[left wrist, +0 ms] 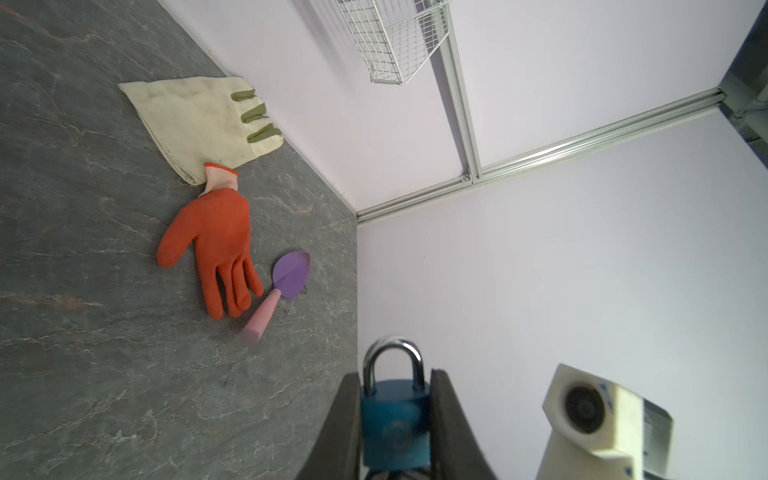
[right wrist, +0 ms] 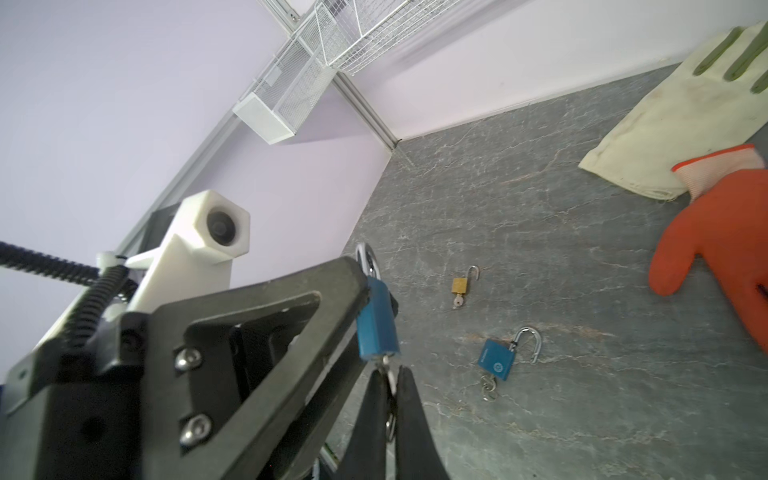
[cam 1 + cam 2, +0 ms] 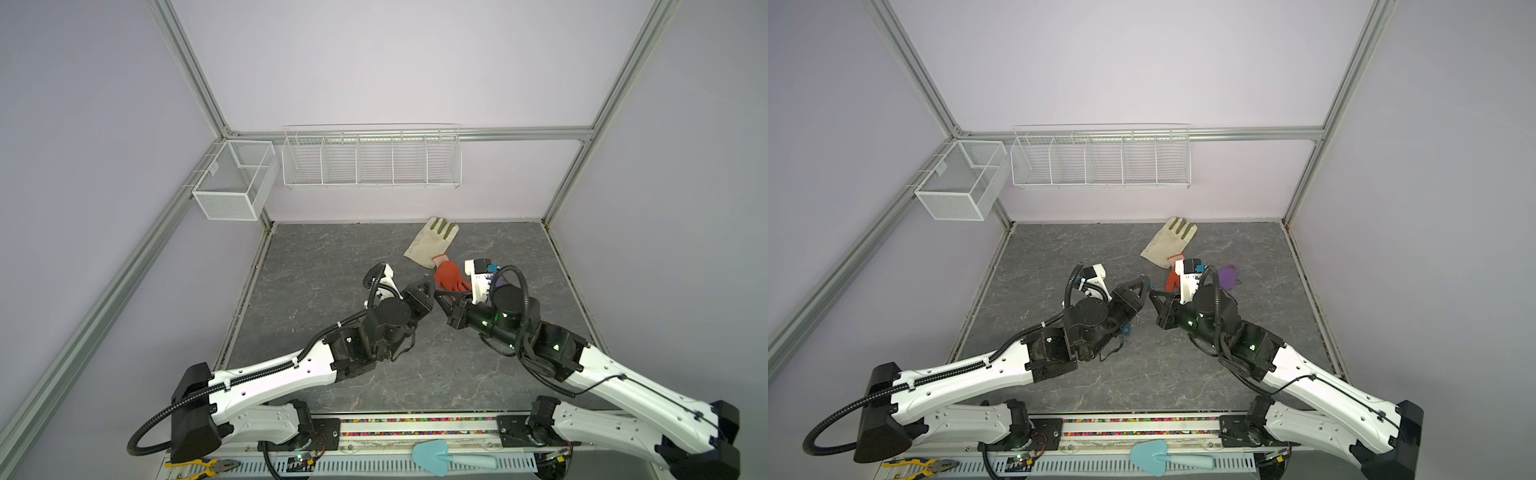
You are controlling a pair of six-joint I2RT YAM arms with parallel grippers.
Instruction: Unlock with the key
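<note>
Left arm (image 3: 274,372) and right arm (image 3: 631,390) angled inward, left pincer (image 1: 395,380) clamped (narrow gap), right pincer (image 2: 390,376) pinched tight, tips nearly meeting.

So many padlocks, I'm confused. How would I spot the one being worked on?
Above the middle of the grey table, the left gripper holds a blue padlock in the air, the right gripper pinching its key. Unlike the other blue padlock and the brass padlock lying open on the table, its shackle is closed.
</note>
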